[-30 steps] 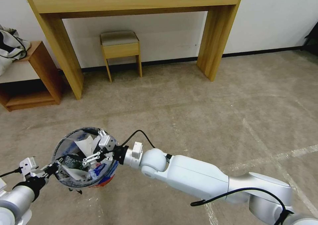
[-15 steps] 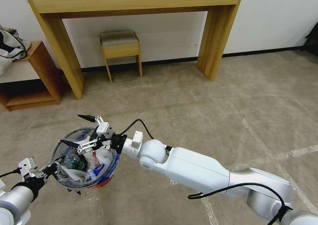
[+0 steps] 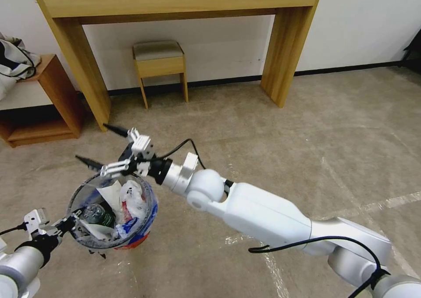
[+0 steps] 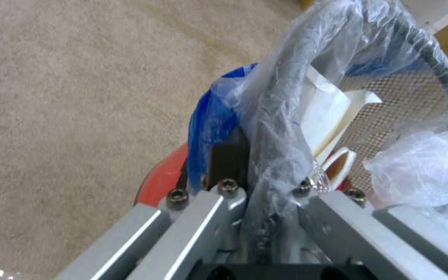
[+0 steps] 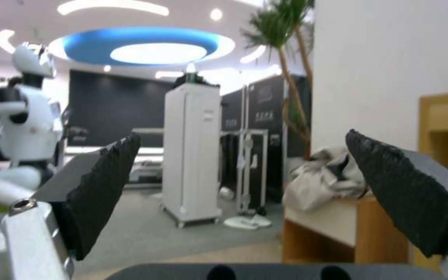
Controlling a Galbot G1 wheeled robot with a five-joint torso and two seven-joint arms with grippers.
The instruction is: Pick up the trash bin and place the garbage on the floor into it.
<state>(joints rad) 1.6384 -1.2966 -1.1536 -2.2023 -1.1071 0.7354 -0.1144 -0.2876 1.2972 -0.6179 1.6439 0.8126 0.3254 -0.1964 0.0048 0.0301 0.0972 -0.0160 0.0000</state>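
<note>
The trash bin (image 3: 144, 228), red at the base and lined with crinkly clear-and-blue plastic, hangs low over the floor (image 3: 285, 149). My left gripper (image 3: 71, 221) is shut on its near rim; in the left wrist view the fingers (image 4: 219, 202) clamp the bag-wrapped rim (image 4: 281, 97). Garbage lies inside the bin: white paper (image 3: 109, 192), a clear plastic lump (image 3: 133, 197) and a small green-labelled bottle (image 3: 95, 214). My right gripper (image 3: 98, 144) hovers open above the bin's far edge with nothing between its black pads (image 5: 105, 182).
A wooden desk (image 3: 175, 2) stands against the wall with a small stool (image 3: 160, 63) under it. A low shelf (image 3: 48, 101) with a bag on it is at the left. Whitish tape lines (image 3: 372, 206) cross the carpet to the right.
My right gripper has risen out of the bin and moved up and away toward the desk. A clear plastic lump now lies in the bin. The left gripper and bin held still.
</note>
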